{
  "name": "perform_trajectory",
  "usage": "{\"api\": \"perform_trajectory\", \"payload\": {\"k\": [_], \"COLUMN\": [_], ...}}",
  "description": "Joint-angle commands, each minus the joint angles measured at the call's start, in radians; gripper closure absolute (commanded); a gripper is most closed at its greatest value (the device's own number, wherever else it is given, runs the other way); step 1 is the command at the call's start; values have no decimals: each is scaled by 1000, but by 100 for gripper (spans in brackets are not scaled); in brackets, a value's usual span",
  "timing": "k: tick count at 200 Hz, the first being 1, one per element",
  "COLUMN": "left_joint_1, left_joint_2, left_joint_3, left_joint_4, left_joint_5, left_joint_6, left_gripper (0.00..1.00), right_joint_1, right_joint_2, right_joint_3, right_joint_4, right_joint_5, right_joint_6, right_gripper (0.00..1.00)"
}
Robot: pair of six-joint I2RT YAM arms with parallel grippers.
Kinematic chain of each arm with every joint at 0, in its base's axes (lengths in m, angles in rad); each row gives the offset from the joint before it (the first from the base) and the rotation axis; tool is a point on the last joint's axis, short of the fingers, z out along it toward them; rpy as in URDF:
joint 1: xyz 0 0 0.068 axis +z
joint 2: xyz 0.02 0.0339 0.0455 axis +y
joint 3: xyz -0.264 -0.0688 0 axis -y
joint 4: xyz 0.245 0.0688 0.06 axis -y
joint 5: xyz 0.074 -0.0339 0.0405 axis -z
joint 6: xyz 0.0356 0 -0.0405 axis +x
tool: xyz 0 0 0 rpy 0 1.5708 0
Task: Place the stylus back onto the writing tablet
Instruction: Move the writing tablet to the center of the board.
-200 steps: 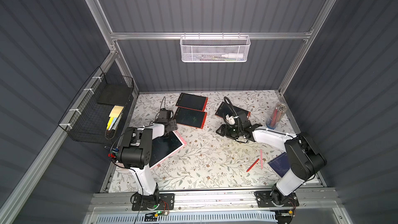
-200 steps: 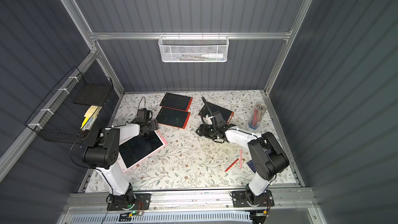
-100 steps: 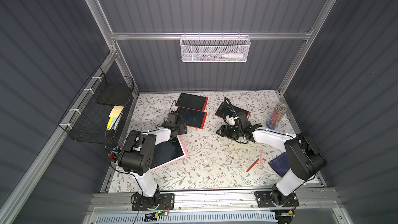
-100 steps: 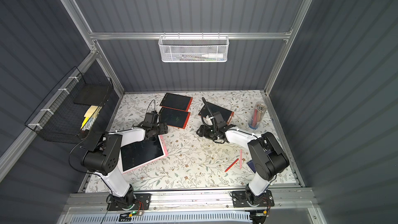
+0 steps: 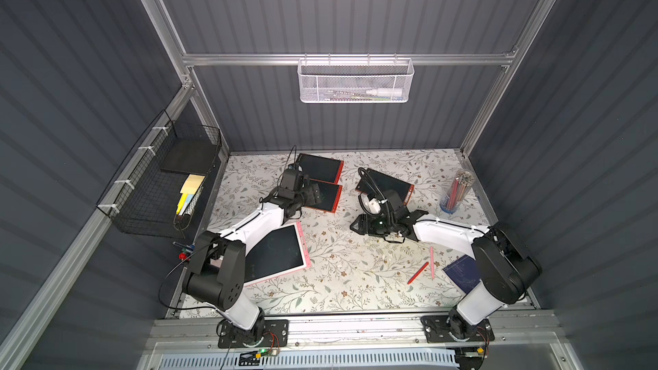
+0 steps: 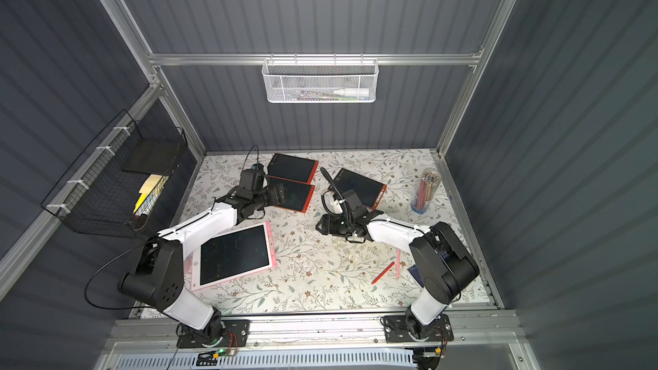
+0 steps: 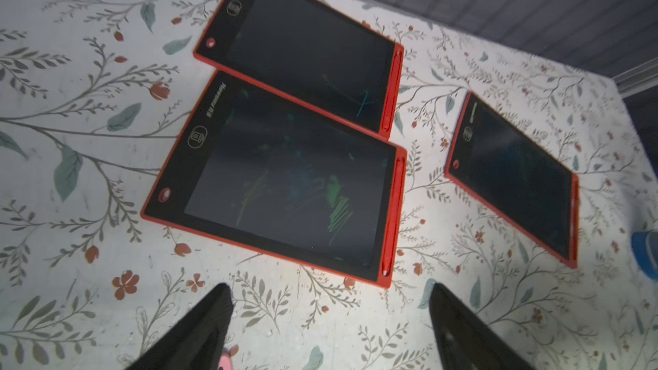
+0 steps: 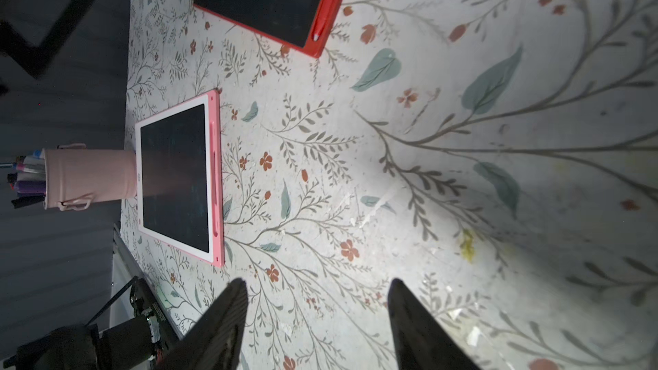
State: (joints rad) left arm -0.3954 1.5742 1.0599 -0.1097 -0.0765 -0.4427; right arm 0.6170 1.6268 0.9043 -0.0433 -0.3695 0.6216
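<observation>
Floral tabletop (image 5: pixel 338 268), red stylus (image 5: pixel 418 273) loose; grey ribbed walls (image 5: pixel 356 12) around

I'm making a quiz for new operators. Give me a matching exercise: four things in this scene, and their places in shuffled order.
Things:
1. pink tablet
2. red stylus
3. pencil cup
4. white mesh basket

Places:
A. hanging on the back rail
B. loose on the table beside the pink stylus
C. partly under the left arm
D. standing at the table's far right side

Pairs: 1-C, 2-B, 3-D, 4-A
</observation>
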Motion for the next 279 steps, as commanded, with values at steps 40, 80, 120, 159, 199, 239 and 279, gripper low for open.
{"api": "perform_trajectory", "payload": {"k": [40,80,120,159,199,239,279], "left_joint_1": [-2,-15,-32,-81,-115,-124,-131], "left_joint_2": [-129,-190,-218,-208,-155,-118,-76], "left_joint_3": [-141,-230,-260,-269,-282,-308,-327], "left_joint_4": [-104,-95,-104,-93,-78,-50,-42], "left_joint_5": [2,46,74,92,85,63,6], "left_joint_6": [-134,-187,-211,-249,-252,-256,-252], "left_gripper": [1,1,1,1,1,1,1], "right_joint_1": [4,3,3,4,3,3,3], "right_joint_2": [-77,-172,-289,-331,-335,-354,-349], "right_joint_3": [-2,-33,-81,-84,-76,-77,-82], "right_joint_4": [-95,-126,-105,-126,-146,-167,-173], "right_joint_5": [82,-125,-238,-250,-221,-188,-168], "right_joint_6": [-62,-157,-191,-218,-220,-226,-224], "right_gripper": [31,11,1,1,1,1,1]}}
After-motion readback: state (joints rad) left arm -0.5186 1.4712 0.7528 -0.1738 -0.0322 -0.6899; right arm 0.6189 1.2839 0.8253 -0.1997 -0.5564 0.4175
